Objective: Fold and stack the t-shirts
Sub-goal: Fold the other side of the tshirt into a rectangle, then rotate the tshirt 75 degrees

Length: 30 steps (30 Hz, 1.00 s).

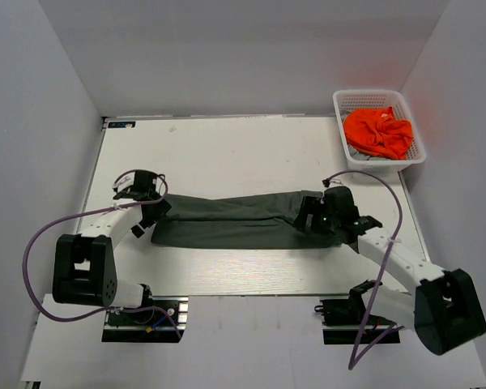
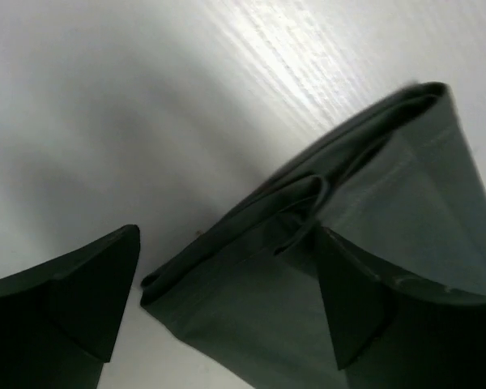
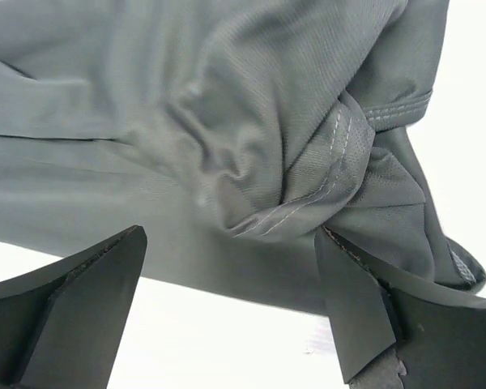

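The dark olive-grey t-shirt (image 1: 231, 220) lies folded into a long band across the middle of the table. My left gripper (image 1: 151, 212) is open at its left end; the left wrist view shows the folded corner (image 2: 251, 267) between the spread fingers (image 2: 97, 284). My right gripper (image 1: 314, 217) is open over the right end, where bunched fabric with a stitched hem (image 3: 308, 194) lies between the fingers (image 3: 352, 300). The orange t-shirt (image 1: 379, 131) lies crumpled in the white basket (image 1: 344, 146) at the back right.
The white table (image 1: 227, 150) has a raised back edge; grey walls enclose the sides. Purple cables loop beside both arms.
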Each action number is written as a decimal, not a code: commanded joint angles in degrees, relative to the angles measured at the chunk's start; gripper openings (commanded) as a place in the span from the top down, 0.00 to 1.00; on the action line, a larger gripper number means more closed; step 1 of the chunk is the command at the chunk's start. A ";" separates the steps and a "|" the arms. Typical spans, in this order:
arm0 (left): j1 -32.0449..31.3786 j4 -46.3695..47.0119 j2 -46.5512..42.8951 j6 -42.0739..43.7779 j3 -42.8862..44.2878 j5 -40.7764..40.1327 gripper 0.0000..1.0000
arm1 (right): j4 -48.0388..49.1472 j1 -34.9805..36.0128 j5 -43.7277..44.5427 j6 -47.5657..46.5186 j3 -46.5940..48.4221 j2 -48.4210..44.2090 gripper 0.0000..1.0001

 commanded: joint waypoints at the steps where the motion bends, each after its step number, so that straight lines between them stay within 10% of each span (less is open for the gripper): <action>1: -0.19 -9.25 -2.18 -6.65 4.23 -4.55 0.00 | -2.51 0.23 0.59 0.56 2.78 -5.16 0.10; 18: -2.73 8.77 6.59 1.35 9.69 23.83 0.00 | 7.34 0.58 -11.63 2.32 17.90 17.58 0.10; 30: -8.36 5.36 10.13 -0.67 -4.37 21.39 0.00 | 4.35 0.14 -2.84 8.66 12.62 26.65 0.10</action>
